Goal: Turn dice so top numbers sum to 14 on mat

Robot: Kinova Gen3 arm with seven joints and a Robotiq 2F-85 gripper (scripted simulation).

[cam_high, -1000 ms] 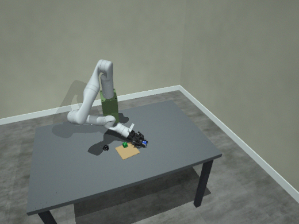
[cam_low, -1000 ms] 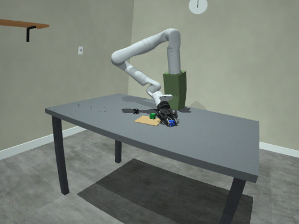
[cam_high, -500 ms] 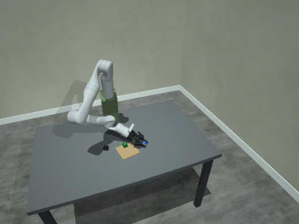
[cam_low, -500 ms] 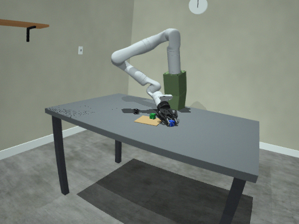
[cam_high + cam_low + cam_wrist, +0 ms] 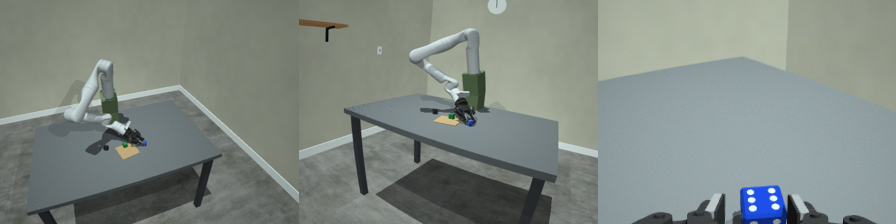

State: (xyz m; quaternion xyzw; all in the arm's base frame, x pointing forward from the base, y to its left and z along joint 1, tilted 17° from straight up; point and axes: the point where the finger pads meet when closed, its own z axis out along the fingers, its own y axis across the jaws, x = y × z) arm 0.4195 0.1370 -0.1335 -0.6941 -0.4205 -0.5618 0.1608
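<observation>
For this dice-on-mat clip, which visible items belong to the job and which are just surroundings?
Job items:
- small blue die, between the open gripper fingers
- small green die on the mat
- small black die off the mat
- flat tan square mat

Surroundings:
- grey table
- green arm pedestal
- round wall clock
- wooden wall shelf

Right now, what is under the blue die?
The blue die seems to rest on the grey table, just beside the mat, not on it. The gripper is open, with a gap at each side of the die. The die's bottom face is covered.
</observation>
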